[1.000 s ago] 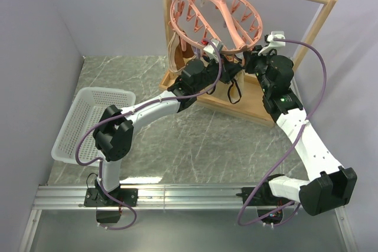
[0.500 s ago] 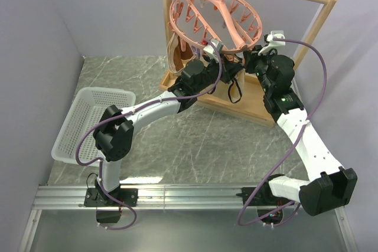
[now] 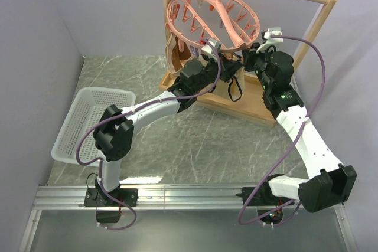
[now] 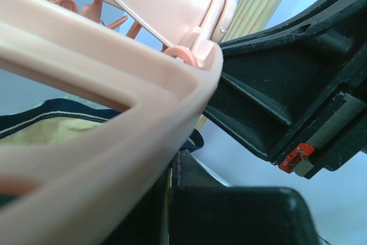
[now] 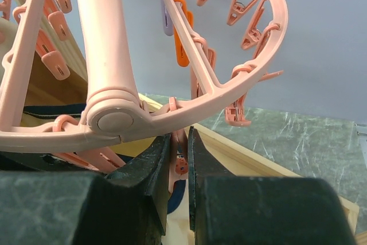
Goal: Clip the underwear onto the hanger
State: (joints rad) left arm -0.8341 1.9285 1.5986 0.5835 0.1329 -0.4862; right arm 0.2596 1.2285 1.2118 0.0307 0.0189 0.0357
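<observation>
The marble table (image 3: 195,140) lies under both pincers, and the wooden rack (image 3: 322,19) stands just behind them. The white basket (image 3: 88,119) sits well to the left of my left pincer (image 3: 227,66), nearer the arm bases. All I make out inside it is its own lattice floor.

The hanger (image 5: 109,44) hangs from the rack's top rail directly above both pincers, with its ring tilted. Its central bar, the long axis, starts at a joint on the rim just above and left of my right pincer (image 5: 180,164) and runs up and away across the ring.

The underwear (image 4: 46,133) hangs under that rim, left of the right pincer. Its dark-trimmed edge runs sideways, and cream cloth and a dark-trimmed loop show below the pincers.

My right pincer is clamped on a clip peg (image 5: 178,147) below the rim. The left pincer's jaws are together, close under the rim, and I cannot tell whether cloth is between them.
</observation>
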